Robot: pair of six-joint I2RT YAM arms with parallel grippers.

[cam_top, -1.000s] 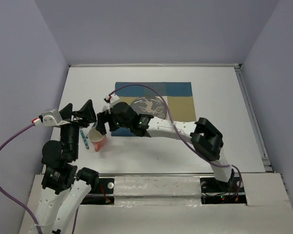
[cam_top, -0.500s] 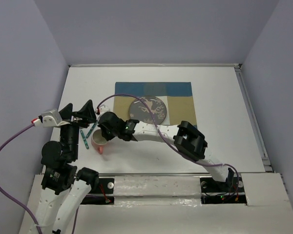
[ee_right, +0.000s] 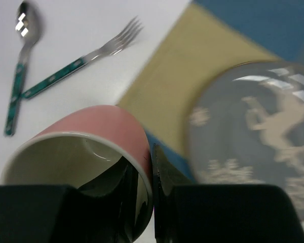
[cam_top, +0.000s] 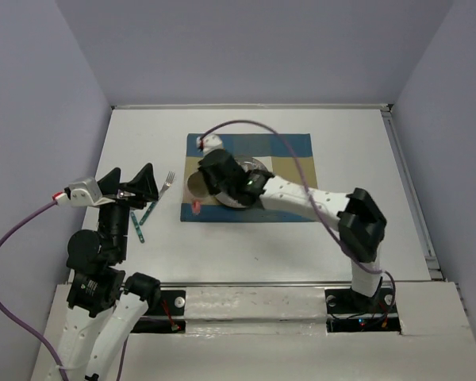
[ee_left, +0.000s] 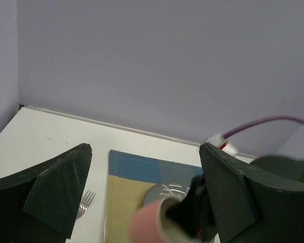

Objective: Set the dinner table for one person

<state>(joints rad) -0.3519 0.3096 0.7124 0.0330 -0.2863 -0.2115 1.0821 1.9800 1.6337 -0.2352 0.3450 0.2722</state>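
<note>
Right wrist view: right gripper (ee_right: pixel 144 174) pinches the pink cup (ee_right: pixel 91 124) beside plate (ee_right: pixel 253 131), fork (ee_right: pixel 91 54) and spoon (ee_right: pixel 17 76) nearby; left gripper (ee_left: pixel 144 152) spread.

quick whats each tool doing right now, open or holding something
Left tool: open, empty.
Right tool: shut on the pink cup, pinching its rim.

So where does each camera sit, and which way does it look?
Top external: above and behind the arm bases, looking down on the dinner table; both arms show, left end effector and right end effector.
Left wrist: on the left arm, facing the far wall across the placemat; its open fingers frame the view.
Right wrist: on the right arm, looking down; its fingers pinch the pink cup rim.
Shared: both wrist views show fork, plate, cup.
</note>
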